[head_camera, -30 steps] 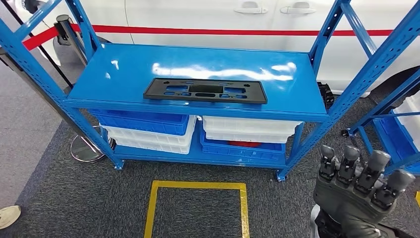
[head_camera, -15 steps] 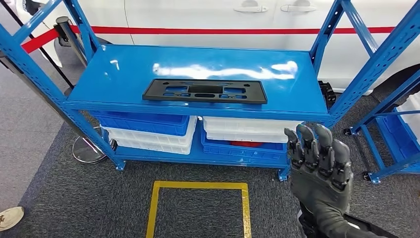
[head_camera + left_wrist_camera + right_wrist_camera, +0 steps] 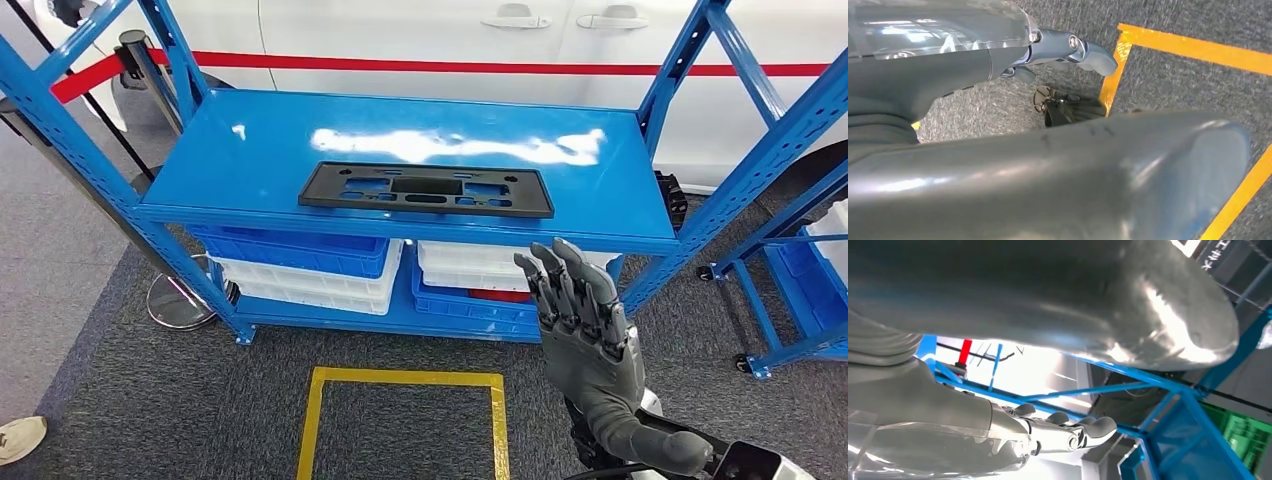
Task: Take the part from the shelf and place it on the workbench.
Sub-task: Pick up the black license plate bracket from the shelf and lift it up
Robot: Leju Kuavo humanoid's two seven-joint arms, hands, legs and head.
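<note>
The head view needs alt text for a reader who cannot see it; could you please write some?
A flat black part lies on the top board of a blue shelf, untouched. The robot's right hand is raised in front of the shelf, fingers straight and holding nothing. Blue and white bins sit stacked underneath, and a yellow floor outline marks the carpet.

The part (image 3: 426, 189), beyond the fingers (image 3: 560, 280), is showing black on a glossy blue shelf (image 3: 250, 150). Blue and white bins (image 3: 300, 262) are sitting beneath. Yellow tape (image 3: 400, 377) is edging dark grey speckled carpet (image 3: 150, 400) beside the fingers.
</note>
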